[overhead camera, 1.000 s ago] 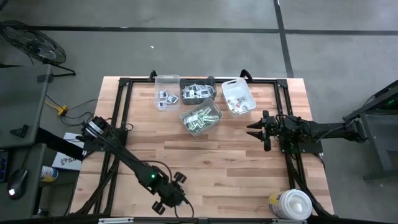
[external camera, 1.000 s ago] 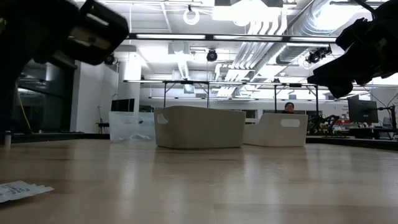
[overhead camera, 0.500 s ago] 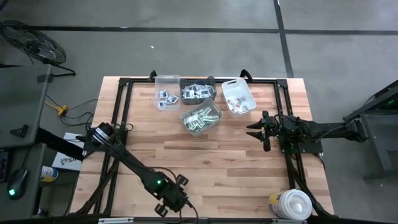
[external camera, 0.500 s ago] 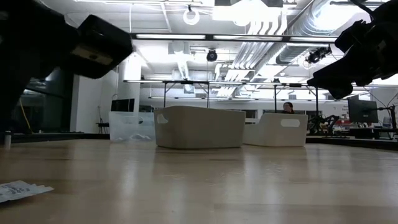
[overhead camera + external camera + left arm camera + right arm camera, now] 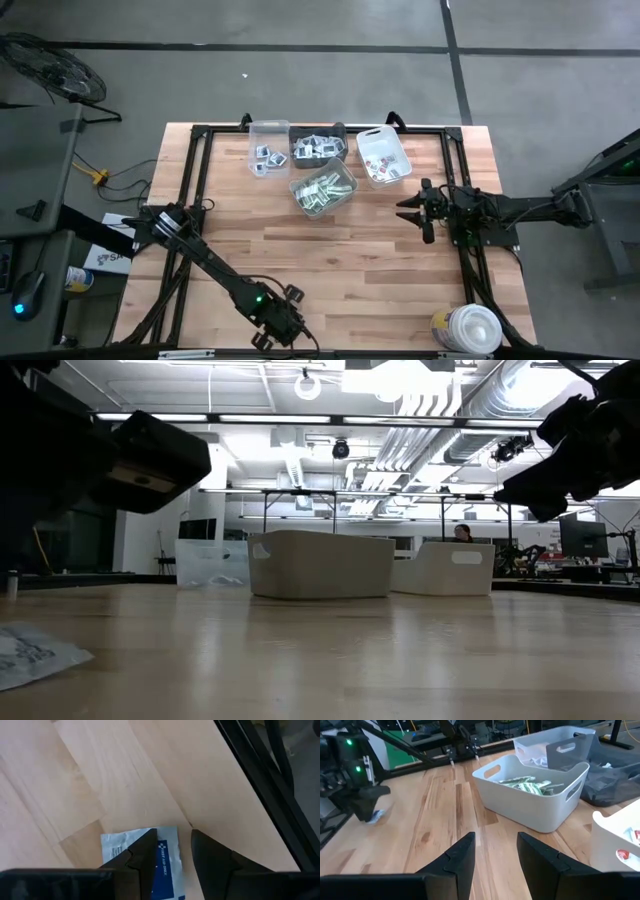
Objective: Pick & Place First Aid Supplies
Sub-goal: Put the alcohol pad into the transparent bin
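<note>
A squarish white packet with blue print lies on the wood near the table's near edge; it also shows in the low view and the right wrist view. My left gripper stands over it, pointing down, its fingers a little apart. One finger is over the packet and the other over bare wood beside it. My right gripper hovers open and empty at the table's right. More packets lie in bins at the far edge. My left gripper comes at the white packet from above, pointing down. One finger stands over the packet next to its edge, and that edge lies in the gap between the fingers. I cannot tell whether the finger touches the packet.
A clear bin, a dark bin and a white bin stand along the far edge, with a white bin of green-and-white strips in front of them. A round white tub stands at the near right corner. Bare wood lies between.
My left gripper has gone a little toward the table's near edge and down over the packet. In the low view the packet now shows broader than before, with one side raised off the wood.
</note>
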Controlling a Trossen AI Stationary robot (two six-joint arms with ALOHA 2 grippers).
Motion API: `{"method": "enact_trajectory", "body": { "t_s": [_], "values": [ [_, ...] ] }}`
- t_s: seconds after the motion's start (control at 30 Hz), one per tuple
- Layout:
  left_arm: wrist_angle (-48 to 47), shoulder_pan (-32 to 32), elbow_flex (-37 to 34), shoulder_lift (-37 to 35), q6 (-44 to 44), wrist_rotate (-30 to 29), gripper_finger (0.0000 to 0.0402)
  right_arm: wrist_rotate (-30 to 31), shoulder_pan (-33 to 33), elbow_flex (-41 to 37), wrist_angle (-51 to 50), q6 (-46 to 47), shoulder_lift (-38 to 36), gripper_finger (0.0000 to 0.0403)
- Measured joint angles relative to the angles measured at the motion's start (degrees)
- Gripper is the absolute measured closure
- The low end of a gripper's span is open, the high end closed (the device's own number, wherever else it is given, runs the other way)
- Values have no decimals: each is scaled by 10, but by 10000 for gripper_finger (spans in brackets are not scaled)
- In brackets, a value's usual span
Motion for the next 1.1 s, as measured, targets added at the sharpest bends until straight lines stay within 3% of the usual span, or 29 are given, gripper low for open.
{"method": "enact_trajectory", "body": {
  "t_s": [0.23,0.6,0.87,1.1],
  "values": [
    [-19,-1,1,30,-7,-31,292,0,0,0,-1,0,4,263],
    [-27,0,3,54,-76,-57,396,0,0,0,-1,0,4,263],
    [-28,0,2,47,-97,-64,400,0,0,0,-1,0,4,263],
    [-63,2,-6,-7,-99,-124,401,0,0,0,-1,0,4,263]
  ]
}}
